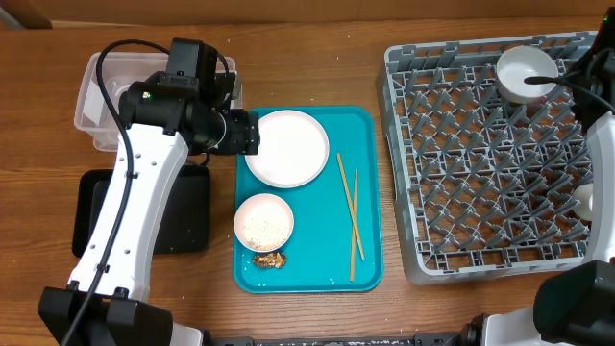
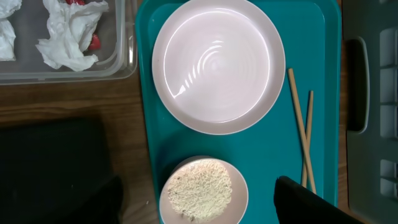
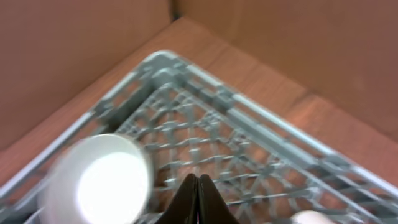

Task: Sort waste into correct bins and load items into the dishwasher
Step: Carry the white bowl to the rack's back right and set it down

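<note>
My left gripper [image 1: 245, 131] is open and empty, hovering at the teal tray's left edge; in the left wrist view [image 2: 198, 182] its fingers straddle a small white bowl of rice [image 2: 202, 190]. The round white plate [image 1: 286, 147] and the rice bowl [image 1: 264, 221] lie on the tray. A brown food lump [image 1: 270, 259] and wooden chopsticks [image 1: 350, 215] lie there too. Crumpled tissue [image 2: 68, 37] and a bit of red wrapper [image 2: 94, 42] are in the clear tub [image 1: 94, 108]. My right gripper [image 3: 198, 182] is shut and empty above the grey dish rack [image 1: 480, 159], beside a white bowl [image 1: 525, 73].
The black tray [image 1: 187, 216] lies under my left arm, left of the teal tray [image 1: 370, 192]. Another white item [image 1: 582, 201] sits at the rack's right edge. The right arm [image 1: 601, 115] hangs over the rack's right side.
</note>
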Robot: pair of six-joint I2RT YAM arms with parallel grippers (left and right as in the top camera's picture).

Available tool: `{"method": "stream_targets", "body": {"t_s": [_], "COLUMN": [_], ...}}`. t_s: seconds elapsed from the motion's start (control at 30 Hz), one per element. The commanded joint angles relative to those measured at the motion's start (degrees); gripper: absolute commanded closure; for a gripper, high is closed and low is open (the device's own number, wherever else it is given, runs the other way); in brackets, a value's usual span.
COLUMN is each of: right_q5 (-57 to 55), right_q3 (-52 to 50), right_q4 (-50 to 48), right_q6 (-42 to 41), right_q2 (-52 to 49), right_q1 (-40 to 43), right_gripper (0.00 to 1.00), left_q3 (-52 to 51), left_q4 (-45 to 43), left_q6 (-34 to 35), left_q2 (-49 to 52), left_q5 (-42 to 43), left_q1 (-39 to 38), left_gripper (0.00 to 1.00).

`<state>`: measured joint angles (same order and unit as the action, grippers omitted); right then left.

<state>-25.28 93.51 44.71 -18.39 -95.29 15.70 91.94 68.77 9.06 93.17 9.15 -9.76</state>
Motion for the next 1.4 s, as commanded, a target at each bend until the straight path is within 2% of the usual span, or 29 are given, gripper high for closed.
{"method": "stream_targets", "body": {"t_s": [0.0, 0.07, 0.13, 0.17, 0.2, 0.37, 0.5, 0.6, 0.87, 0.93, 1.0, 1.03, 1.23, 1.37], "right_q5": [15.47, 21.27, 25.92, 26.29, 25.75, 21.75, 22.08, 22.88, 24.0, 24.5, 24.48, 24.48, 18.01, 8.17], "right_q3": [0.61, 0.61, 0.61, 0.61, 0.61, 0.61, 0.61, 0.61, 0.61, 0.61, 0.61, 0.66, 1.57, 2.99], "right_q4": [-0.57, -0.46, -0.59, -0.85, -1.07, -3.61, -3.93, -3.04, -1.64, -1.57, -1.81, -2.23, -3.21, -6.47], "right_q6": [5.7, 8.31, 10.1, 10.05, 9.66, 1.03, -5.38, -8.44, -8.87, -8.87, -8.87, -8.87, -8.28, -0.83], "right_q2": [-2.56, -4.44, -5.9, -6.73, -7.3, -8.96, -10.23, -12.33, -16.98, -17.9, -17.94, -17.7, -13.64, -9.7], "right_q1": [-0.13, -0.13, -0.13, -0.11, -0.02, 1.92, 4.07, 4.79, 4.79, 4.79, 4.79, 4.85, 5.22, 5.22], "right_gripper": [0.89, 0.75, 0.47, 0.41, 0.41, 0.43, 0.5, 0.51, 0.56, 0.69, 0.9, 0.96, 0.96, 0.96], "left_q3": [0.79, 0.79, 0.79, 0.79, 0.79, 0.79, 0.79, 0.79, 0.79, 0.79, 0.79, 0.79, 0.79, 0.79], "left_q4": [-0.22, -0.2, -0.17, -0.17, -0.17, -0.04, -0.07, -0.07, -0.04, -0.02, 0.0, 0.07, 0.24, 0.2], "left_q6": [0.37, 0.37, 0.37, 0.37, 0.37, 0.39, 0.37, 0.37, 0.37, 0.39, 0.39, 0.39, 0.39, 0.37], "left_q2": [0.39, 0.39, 0.39, 0.39, 0.39, 0.39, 0.42, 0.5, 0.52, 0.52, 0.52, 0.52, 0.52, 0.52], "left_q5": [-0.37, -0.37, -0.37, -0.37, -0.37, -0.37, -0.37, -0.37, -0.37, -0.37, -0.35, -0.35, -0.35, -0.35], "left_q1": [-0.04, -0.04, -0.04, -0.04, -0.04, -0.04, -0.04, -0.04, -0.04, -0.07, -0.07, -0.07, -0.07, -0.04], "left_gripper": [0.21, 0.21, 0.21, 0.2, 0.2, 0.21, 0.21, 0.21, 0.21, 0.21, 0.21, 0.21, 0.21, 0.21]}}
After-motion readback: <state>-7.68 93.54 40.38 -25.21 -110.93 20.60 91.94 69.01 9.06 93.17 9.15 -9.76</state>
